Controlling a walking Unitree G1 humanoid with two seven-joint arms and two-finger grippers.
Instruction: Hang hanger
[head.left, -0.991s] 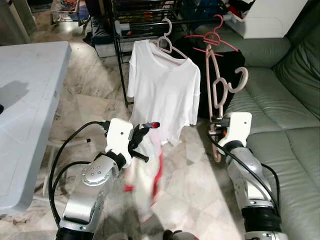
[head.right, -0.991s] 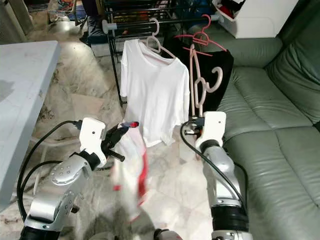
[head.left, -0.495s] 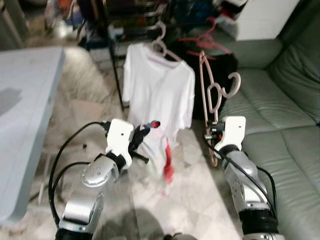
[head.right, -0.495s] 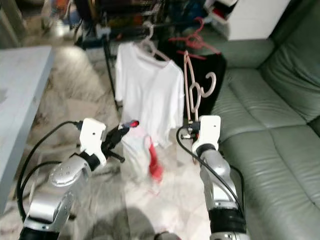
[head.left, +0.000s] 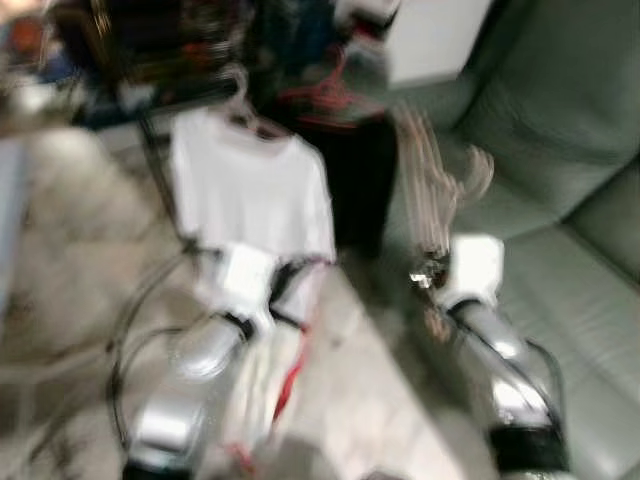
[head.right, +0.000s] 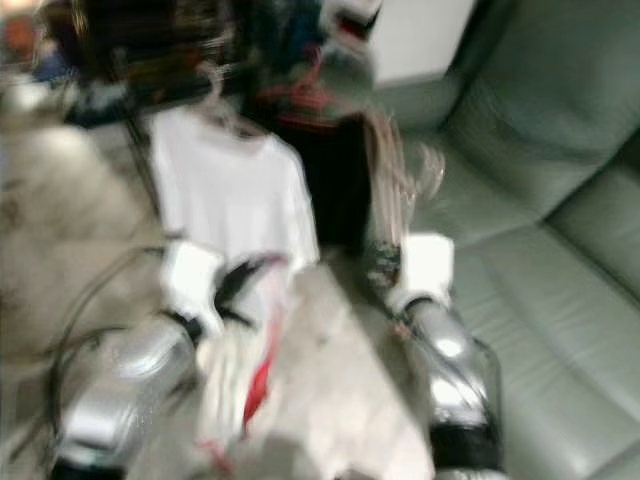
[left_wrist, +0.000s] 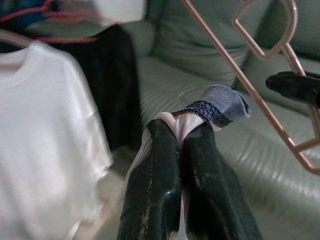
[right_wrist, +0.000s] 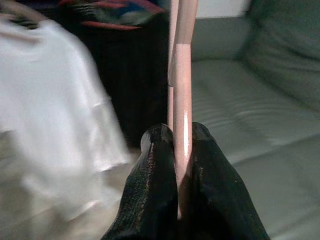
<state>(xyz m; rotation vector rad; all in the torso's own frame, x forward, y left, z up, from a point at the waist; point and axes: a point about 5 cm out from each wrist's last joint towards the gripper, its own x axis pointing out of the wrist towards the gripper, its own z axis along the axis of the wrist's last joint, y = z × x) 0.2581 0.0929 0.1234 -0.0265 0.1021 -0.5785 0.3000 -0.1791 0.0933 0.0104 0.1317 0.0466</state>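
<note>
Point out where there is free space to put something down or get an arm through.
Sofa seat, right of the right gripper that grips the pink hanger: bare. Floor between the two arms: bare. Crowded: the rack with the white shirt and black garment; cloth hangs below the left gripper.

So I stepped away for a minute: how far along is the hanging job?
Done: a white T-shirt already hangs on the rack. In hand: the right tool is shut on a pink hanger, held upright beside the green sofa, and the left tool pinches a small garment. Left: the pink hanger is not yet hooked on the rack. The head views are blurred.
</note>
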